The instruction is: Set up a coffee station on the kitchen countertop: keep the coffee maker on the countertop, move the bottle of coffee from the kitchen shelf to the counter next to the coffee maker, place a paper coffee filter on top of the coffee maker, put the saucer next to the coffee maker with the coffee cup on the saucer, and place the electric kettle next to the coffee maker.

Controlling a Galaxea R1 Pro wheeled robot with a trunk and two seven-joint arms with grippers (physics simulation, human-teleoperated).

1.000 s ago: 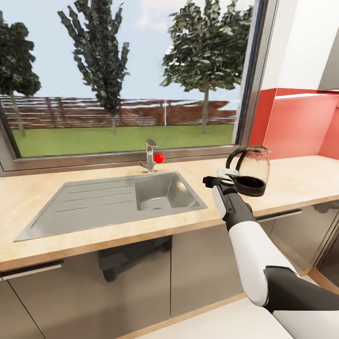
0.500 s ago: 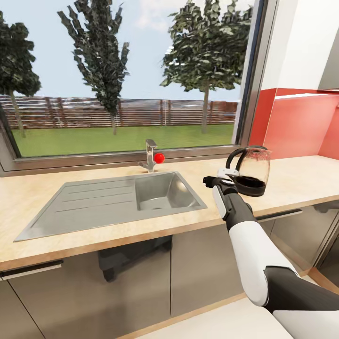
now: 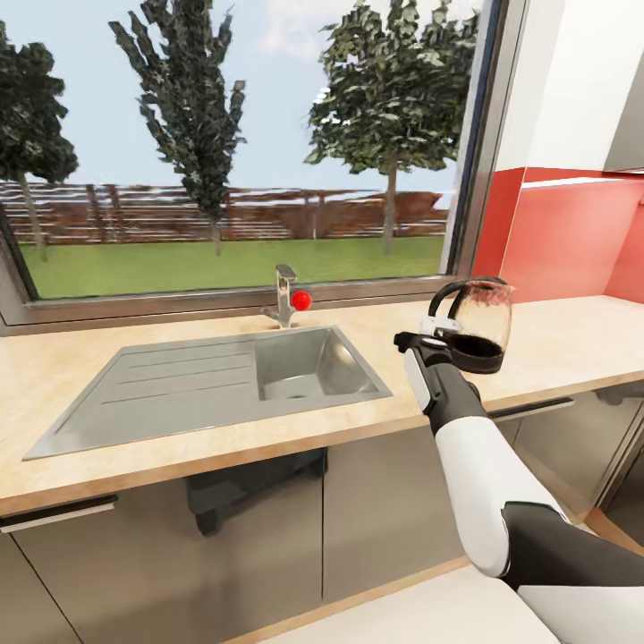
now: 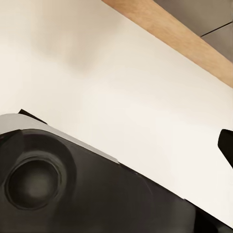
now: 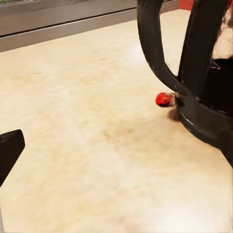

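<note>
The electric kettle [image 3: 478, 322], rounded clear glass with a black base and curved black handle, stands on the light wooden kitchen countertop [image 3: 555, 353] right of the sink. My right gripper [image 3: 420, 334] hovers open just left of the handle. In the right wrist view the kettle [image 5: 204, 97] and its small red switch [image 5: 164, 99] are close ahead on the countertop [image 5: 87, 121]. My right gripper [image 5: 119, 148] has its fingers spread wide, holding nothing. The left wrist view shows a dark tip at the picture's edge, over pale floor and my own body.
An inset steel sink [image 3: 116, 394] with a drainboard lies left of the arm, and a faucet [image 3: 286, 300] with a red knob stands behind it. A large window runs along the back. A red backsplash [image 3: 572, 237] rises behind the kettle. Grey cabinet fronts hang below the counter.
My right gripper has edged a little to the right, closer to the kettle's handle. The head view has shifted slightly. The kettle has stayed put.
</note>
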